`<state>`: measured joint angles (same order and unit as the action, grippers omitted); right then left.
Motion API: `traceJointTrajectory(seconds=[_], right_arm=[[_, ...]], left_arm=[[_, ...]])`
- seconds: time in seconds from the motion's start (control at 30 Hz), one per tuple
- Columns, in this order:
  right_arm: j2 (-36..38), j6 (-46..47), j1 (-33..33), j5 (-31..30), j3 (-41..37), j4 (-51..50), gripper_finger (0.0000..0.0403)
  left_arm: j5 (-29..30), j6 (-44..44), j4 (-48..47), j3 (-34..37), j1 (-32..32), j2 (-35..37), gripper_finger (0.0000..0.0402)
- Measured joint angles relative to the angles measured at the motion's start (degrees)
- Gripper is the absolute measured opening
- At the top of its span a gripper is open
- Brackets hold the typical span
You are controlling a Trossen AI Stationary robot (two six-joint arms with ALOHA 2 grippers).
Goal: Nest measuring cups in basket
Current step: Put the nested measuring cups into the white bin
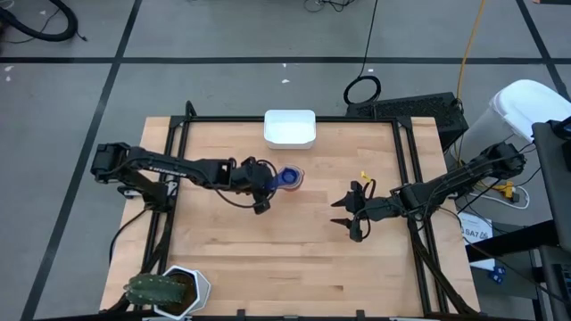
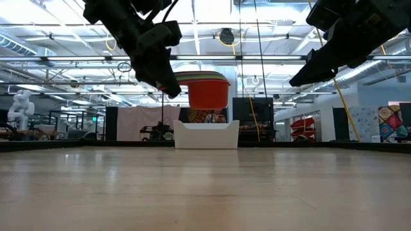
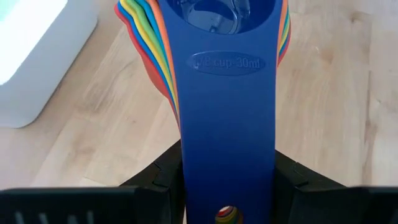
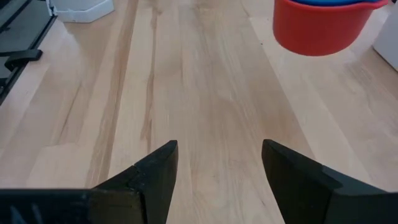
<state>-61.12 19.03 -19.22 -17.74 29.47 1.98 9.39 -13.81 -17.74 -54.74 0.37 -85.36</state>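
Handles first: in the left wrist view the stacked measuring cups point(image 3: 227, 93) run straight out from the left hand point(image 3: 227, 186), the long blue handle clamped between its two dark fingers point(image 3: 155, 177) and the coloured rims fanned beneath it at the far end. So the stack's long axis lies in line with the hand, bowls leading. The low view shows the cups off the desk point(image 2: 205, 192), hanging in the air with the red outer cup point(image 2: 209, 93) lowest and the bowls upright.

Beyond the bowls sits the basket point(image 1: 290, 127), at the far edge of the desk, near its middle. From above, the left hand point(image 1: 261, 183) holds the stack point(image 1: 287, 178) just short of the basket; the cups hang over bare wood beside it, not yet over its opening. The low view puts the cups above the basket's rim point(image 2: 205, 136), so height looks sufficient; what remains, as I judge it, is a short carry forward toward the far edge, then a descent and release.

The left arm reaches in from the left side, stretched roughly level across the desk with the wrist turned toward the middle. The right hand point(image 1: 352, 217) waits well apart on the right half of the desk, fingers spread and holding nothing, farther from the basket than the left. A plant pot point(image 1: 174, 290) stands at the near left corner, out of the way.
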Motion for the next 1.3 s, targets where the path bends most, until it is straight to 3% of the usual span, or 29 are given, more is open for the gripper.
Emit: traceJointTrajectory(seconds=[0.57,1.3], right_arm=[[0.0,1.3,0.0,0.0,0.0,0.0,0.0224],[0.0,2.8,0.0,0.0,0.0,0.0,0.0224]], left_arm=[[-2.1,6.0,1.9,0.0,6.8,0.0,0.0138],[-10.9,12.8,6.8,0.0,18.1,0.0,0.0138]])
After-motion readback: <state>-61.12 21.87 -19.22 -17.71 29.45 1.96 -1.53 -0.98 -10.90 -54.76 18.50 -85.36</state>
